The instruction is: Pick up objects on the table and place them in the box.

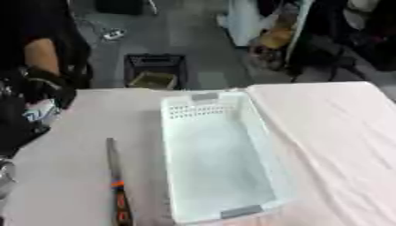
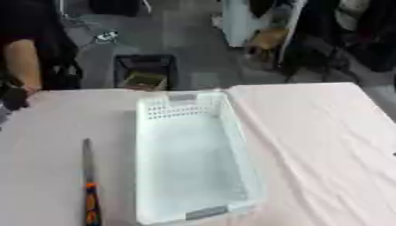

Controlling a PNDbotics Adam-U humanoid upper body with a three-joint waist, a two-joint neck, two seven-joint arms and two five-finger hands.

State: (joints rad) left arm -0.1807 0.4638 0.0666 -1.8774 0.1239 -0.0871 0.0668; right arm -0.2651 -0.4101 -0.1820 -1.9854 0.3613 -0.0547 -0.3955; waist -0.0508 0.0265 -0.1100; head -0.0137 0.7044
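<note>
Pale cloth covered our table (image 2: pixel 309 132). Our white box (image 1: pixel 216 159) sat in the middle, nothing visible inside. A long tool (image 1: pixel 116 181) with an orange-and-black handle lay just left of it. Only our left hand showed, at the left edge, so we could not tell the right one's pose.

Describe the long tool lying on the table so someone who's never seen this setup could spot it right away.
Find the white plastic box in the middle of the pale table. Just to its left, apart from it, lies the long tool, roughly parallel to the box's long side. It is the only slim item there, with a grey shaft and an orange-and-black handle at the near end.
</note>
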